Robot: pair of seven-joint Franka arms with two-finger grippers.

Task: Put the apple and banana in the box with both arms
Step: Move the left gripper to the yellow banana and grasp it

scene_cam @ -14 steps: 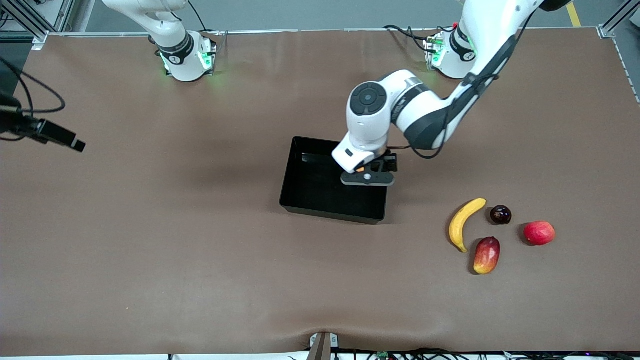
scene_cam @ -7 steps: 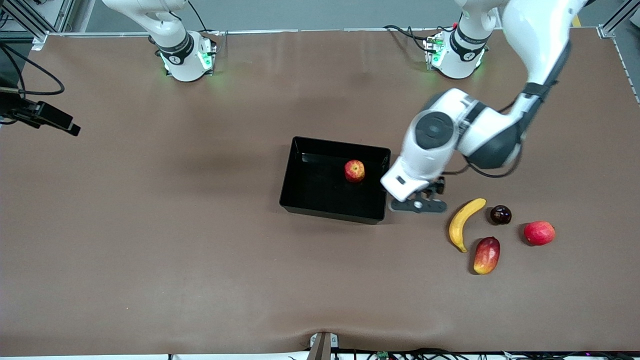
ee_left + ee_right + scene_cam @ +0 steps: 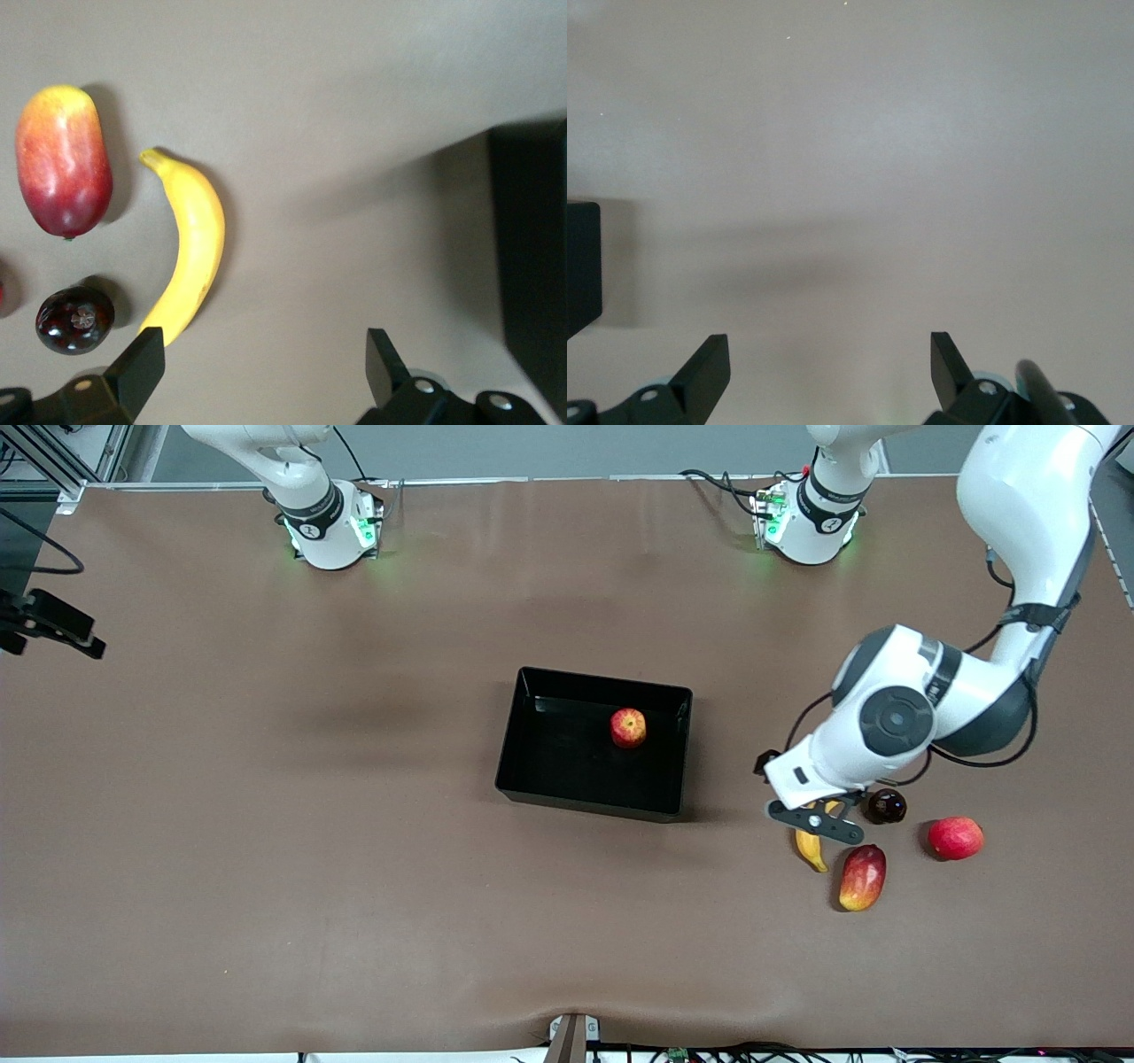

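The apple (image 3: 627, 727) lies inside the black box (image 3: 530, 737), near the wall toward the left arm's end. The banana (image 3: 190, 243) lies on the table past that end of the box; in the front view only its nearer tip (image 3: 808, 850) shows under the left arm. My left gripper (image 3: 815, 821) (image 3: 263, 354) hangs open and empty well above the banana's farther end. One finger (image 3: 142, 354) overlaps the banana's tip. My right gripper (image 3: 828, 354) is open and empty over bare table at the right arm's end, where it is still moving.
Beside the banana lie a red-yellow mango-like fruit (image 3: 862, 877) (image 3: 64, 159), a small dark round fruit (image 3: 886, 806) (image 3: 75, 319) and a pinkish-red fruit (image 3: 955, 838). The box's wall (image 3: 532, 266) shows at the edge of the left wrist view.
The left arm swung from over the box, where the apple now lies uncovered, to over the banana. The right arm's hand drifted a little farther toward the table's end.
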